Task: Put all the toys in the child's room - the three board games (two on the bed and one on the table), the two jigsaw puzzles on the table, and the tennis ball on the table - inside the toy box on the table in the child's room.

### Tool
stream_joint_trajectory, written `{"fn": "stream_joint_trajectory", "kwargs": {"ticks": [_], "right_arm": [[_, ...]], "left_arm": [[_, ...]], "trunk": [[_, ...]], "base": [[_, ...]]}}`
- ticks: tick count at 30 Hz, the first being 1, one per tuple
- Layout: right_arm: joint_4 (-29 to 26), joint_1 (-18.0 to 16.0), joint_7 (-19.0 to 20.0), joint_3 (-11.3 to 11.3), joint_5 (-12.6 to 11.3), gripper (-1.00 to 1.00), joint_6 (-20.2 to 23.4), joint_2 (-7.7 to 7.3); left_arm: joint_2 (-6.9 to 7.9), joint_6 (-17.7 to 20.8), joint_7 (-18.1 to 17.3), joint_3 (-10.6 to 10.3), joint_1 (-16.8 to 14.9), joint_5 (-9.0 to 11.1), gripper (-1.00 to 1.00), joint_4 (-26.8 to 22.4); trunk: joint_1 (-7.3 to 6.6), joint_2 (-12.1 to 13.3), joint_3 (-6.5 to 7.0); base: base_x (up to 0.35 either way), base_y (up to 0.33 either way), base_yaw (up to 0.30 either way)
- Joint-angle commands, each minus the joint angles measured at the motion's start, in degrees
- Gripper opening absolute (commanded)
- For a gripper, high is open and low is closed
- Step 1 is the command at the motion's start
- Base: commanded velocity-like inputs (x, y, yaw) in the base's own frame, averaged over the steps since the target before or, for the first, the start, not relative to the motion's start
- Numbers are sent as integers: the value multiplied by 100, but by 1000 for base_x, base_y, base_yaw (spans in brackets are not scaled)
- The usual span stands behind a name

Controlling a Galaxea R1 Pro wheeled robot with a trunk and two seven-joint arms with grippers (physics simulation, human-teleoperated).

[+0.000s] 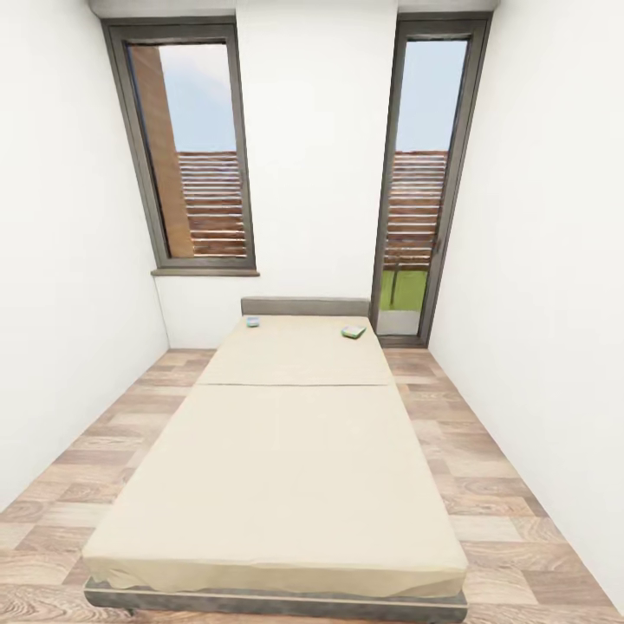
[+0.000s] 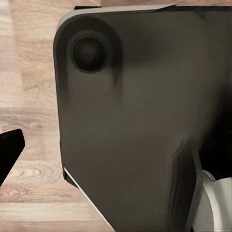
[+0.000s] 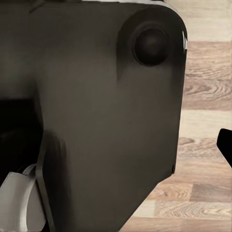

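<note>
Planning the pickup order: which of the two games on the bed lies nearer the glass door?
The green-white game, at the head's door-side corner; the bluish game lies toward the window.

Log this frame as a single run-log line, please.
phase: facing bed | two board games near headboard | grippers: cannot tell | toys collected: none visible

Two board games at head of bed (image 1: pixel 286 451): left one (image 1: pixel 252 321) and right one (image 1: pixel 353 331) too small, we cannot read covers. Bed's near end in view just above bottom edge of head view. In left wrist view, dark robot panel (image 2: pixel 140 125) hides most of wooden floor (image 2: pixel 29 63); black tip (image 2: pixel 8 147) at edge, cut off, we cannot identify it. Right wrist view: same kind of panel (image 3: pixel 96 111), black shape (image 3: pixel 226 145) cut by edge.
</note>
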Motion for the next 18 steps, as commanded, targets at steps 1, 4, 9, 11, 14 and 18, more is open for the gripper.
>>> {"fn": "stream_joint_trajectory", "kwargs": {"ticks": [1, 4, 9, 11, 14, 18], "right_arm": [[-1, -1, 1, -3, -5, 100, -36, 1], [-34, -1, -5, -4, -6, 100, -85, 4], [-209, -1, -1, -4, -9, 100, -96, 5], [-293, -1, 1, -4, -11, 100, -87, 5], [-462, -1, 11, -6, -13, 100, -68, 7], [-606, -1, 15, -6, -13, 100, -53, 16]], "left_arm": [[2, -12, 0, 2, -1, 5, 100, -5], [8, 15, 3, 3, -1, 6, 100, -95], [10, 69, 1, 3, -1, 12, 100, -359], [11, 89, -3, 3, -1, 14, 100, -466], [16, 177, -6, 3, -8, 18, 100, -615], [23, 329, -13, 3, -18, 22, 100, -680]], "trunk": [[-22, 38, 13], [-88, 159, 67], [-198, 359, 157], [-242, 439, 193], [-308, 560, 247], [-396, 720, 319]], "base": [[0, 0, 0], [0, 0, 0], [0, 0, 0], [0, 0, 0], [0, 0, 0], [0, 0, 0]]}}
